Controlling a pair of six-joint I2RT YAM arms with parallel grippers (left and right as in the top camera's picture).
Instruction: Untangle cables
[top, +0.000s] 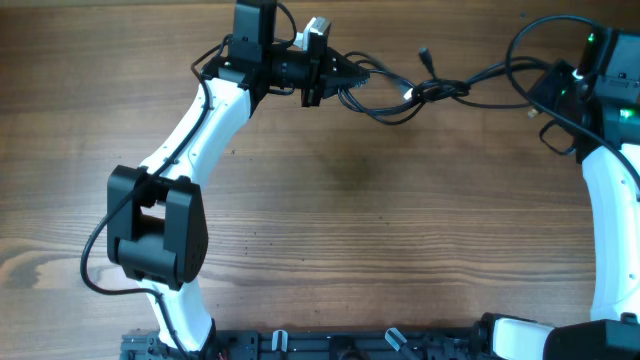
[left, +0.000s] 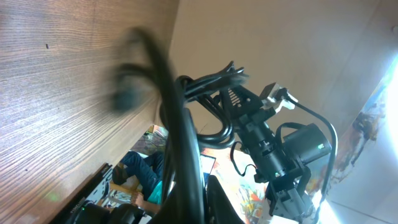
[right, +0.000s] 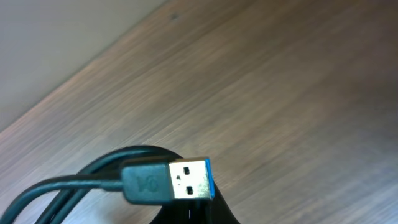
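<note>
The cables (top: 405, 95) are thin black cords knotted together at the table's far side, with a loose plug end (top: 424, 55) and strands trailing right. My left gripper (top: 350, 78) is shut on the left side of the tangle. In the left wrist view a blurred cord (left: 177, 134) runs up out of the left gripper (left: 202, 199) to a bundle (left: 211, 84). My right gripper (top: 548, 92) holds the strands at the far right. In the right wrist view a USB plug (right: 180, 180) with a blue insert sits just above the shut right gripper (right: 199, 213).
The wooden table (top: 380, 220) is bare in the middle. The left arm's elbow (top: 158, 225) hangs over the left side. The arms' mount rail (top: 340, 345) lines the near edge. The right arm (left: 286, 149) shows beyond the bundle in the left wrist view.
</note>
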